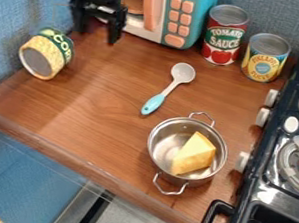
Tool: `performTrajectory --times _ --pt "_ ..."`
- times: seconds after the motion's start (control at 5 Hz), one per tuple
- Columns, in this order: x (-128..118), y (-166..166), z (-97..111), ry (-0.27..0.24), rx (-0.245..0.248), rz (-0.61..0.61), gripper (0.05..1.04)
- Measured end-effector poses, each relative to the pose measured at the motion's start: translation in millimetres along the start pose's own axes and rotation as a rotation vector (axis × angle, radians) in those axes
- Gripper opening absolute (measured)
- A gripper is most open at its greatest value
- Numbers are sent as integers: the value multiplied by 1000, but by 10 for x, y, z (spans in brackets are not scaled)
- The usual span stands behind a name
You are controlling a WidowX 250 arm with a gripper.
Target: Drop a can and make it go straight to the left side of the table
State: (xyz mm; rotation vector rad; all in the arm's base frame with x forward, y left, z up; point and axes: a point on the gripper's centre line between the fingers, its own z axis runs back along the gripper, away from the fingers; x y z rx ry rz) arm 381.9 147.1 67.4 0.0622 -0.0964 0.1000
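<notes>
The black gripper (96, 26) hangs at the upper left of the camera view, in front of the toy microwave, open with nothing between its fingers. Below and to the left of it, a yellow and green corn can (46, 53) lies tilted on its side at the left of the wooden table (106, 104), close to the blue wall. Its grey round end faces the lower left. A gap separates can and gripper. Two more cans stand upright at the back right: a red tomato sauce can (225, 35) and a yellow and blue pineapple can (265, 58).
A teal and white microwave (179, 16) stands at the back. A spoon (170, 88) lies mid-table. Nearer the front is a metal pot (162, 157) holding a yellow wedge (194, 154). A black stove (272, 181) borders the right side, and the table's front edge runs diagonally.
</notes>
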Motion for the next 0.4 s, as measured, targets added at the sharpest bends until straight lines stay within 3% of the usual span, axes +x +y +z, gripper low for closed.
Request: performTrajectory --times 0.4 --pt "-83 -438 212 -15 -43 -78 1000"
